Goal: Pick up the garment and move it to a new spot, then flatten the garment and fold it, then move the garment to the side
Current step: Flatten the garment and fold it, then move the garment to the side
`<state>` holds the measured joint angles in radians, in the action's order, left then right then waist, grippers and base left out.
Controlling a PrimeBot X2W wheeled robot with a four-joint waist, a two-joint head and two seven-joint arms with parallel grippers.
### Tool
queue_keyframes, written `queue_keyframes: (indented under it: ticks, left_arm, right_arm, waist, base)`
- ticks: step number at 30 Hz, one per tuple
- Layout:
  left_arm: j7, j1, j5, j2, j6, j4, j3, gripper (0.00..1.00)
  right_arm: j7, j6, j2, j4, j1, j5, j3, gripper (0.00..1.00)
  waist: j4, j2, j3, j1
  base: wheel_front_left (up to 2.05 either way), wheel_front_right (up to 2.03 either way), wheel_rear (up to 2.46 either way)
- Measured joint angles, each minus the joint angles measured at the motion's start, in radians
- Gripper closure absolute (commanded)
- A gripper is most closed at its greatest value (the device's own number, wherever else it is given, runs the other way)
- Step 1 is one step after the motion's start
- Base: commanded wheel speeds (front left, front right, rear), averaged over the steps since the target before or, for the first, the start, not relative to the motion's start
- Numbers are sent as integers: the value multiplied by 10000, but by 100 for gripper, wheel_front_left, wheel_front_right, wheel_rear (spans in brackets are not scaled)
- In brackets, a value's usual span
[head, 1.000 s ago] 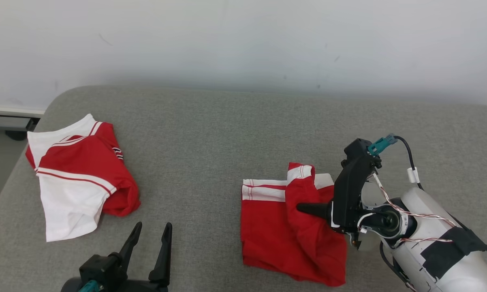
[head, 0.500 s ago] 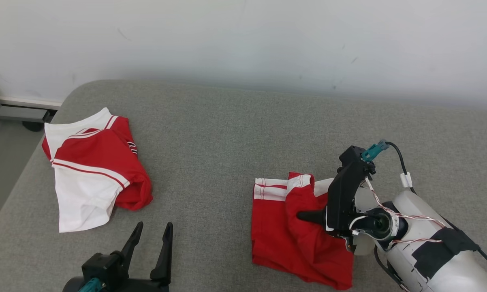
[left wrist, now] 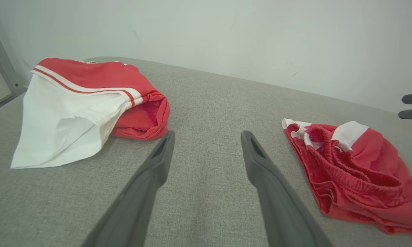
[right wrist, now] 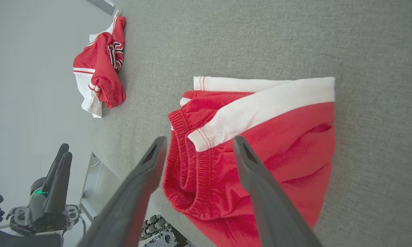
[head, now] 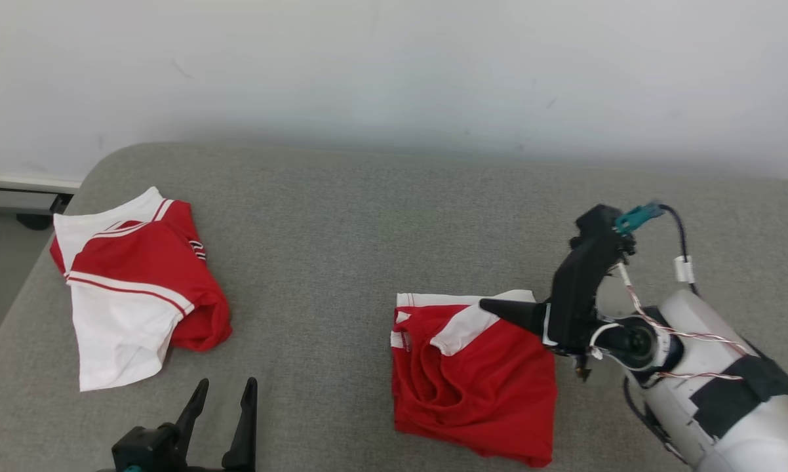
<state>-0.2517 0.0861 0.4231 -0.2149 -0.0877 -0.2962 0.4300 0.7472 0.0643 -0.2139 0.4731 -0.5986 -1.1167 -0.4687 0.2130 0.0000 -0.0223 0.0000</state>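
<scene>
The garment (head: 479, 387), red shorts with a white band, lies folded on the grey cushion, right of centre. It also appears in the left wrist view as the garment (left wrist: 363, 161) at the right, and under my fingers as the garment (right wrist: 288, 137). My right gripper (head: 495, 305) hovers just over its far edge, pointing left. In the right wrist view the right gripper (right wrist: 199, 140) is open, with nothing between its fingers. My left gripper (head: 226, 383) rests open at the lower left, well away from the shorts. The left gripper (left wrist: 207, 133) holds nothing and sits low over bare cushion.
A second red and white garment (head: 132, 282) lies crumpled at the cushion's left end, near the rounded edge. The grey cushion (head: 368, 216) runs back to a white wall. Floor and a baseboard rail (head: 14, 196) lie beyond the left edge.
My right gripper has opened and let go of the shorts' raised flap. The flap has dropped over, so the shorts lie folded. The gripper has drawn up and back; the head camera shifted too.
</scene>
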Motion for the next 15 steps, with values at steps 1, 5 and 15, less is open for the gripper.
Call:
queue_keyframes:
  ticks: [1,5,15]
  left_arm:
    - [2,-16,0,-27,-2,21,0,0]
    - [0,-14,-8,-44,-46,384,-130,0]
    - [0,37,-196,-25,-90,708,-190,0]
  right_arm:
    - [-109,-23,-155,-180,55,33,31,0]
    - [-537,-29,-1131,-746,769,568,128,0]
    - [-708,-13,-1352,-1183,1495,725,36,0]
  waist:
    - [-58,0,8,0]
    - [-324,0,-22,0]
    - [-475,0,-291,0]
  base:
    - [0,0,0]
    - [0,0,0]
    - [0,0,0]
